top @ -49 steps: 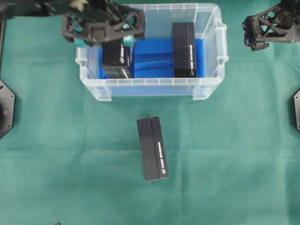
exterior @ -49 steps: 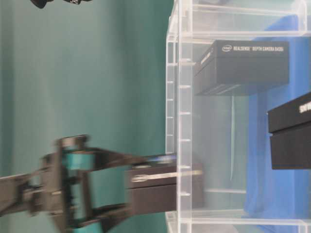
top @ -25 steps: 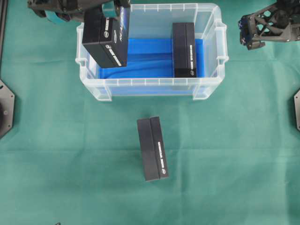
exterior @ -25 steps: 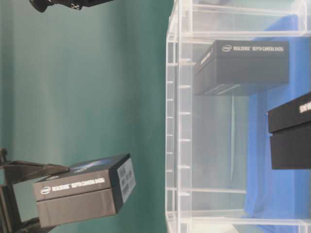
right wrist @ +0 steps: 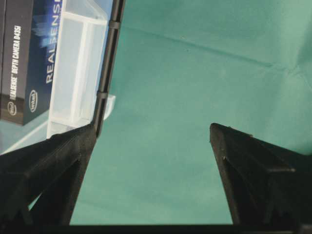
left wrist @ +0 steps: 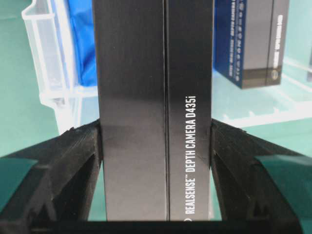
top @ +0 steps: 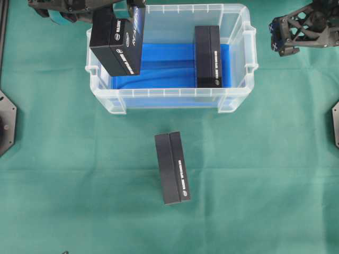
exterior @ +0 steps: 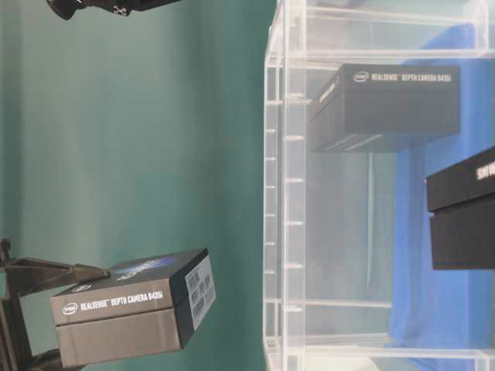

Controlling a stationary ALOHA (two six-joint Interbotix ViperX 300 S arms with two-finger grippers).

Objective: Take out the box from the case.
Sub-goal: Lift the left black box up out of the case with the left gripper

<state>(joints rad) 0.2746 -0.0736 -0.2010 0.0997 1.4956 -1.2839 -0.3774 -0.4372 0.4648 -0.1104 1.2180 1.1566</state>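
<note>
From overhead, my left claw (top: 114, 8) is mostly cut off at the far edge; its wrist view shows it clamped on a box (top: 117, 39) above the case's (top: 169, 95) left end. I count three boxes: one held, one inside (top: 207, 55), one on the worktop (top: 172, 168). My right claw (right wrist: 151, 146) gapes, holding nothing.

I see a black box (top: 117, 42) with white lettering and a blue printed side, held in black fingers (left wrist: 63, 170) patched with teal. The case (top: 233, 100) is clear plastic over a bright blue cloth (top: 169, 66), with another black box (top: 207, 55) inside. A third black box (top: 172, 168) with white print lies on the plain green table cover (top: 265, 185).
</note>
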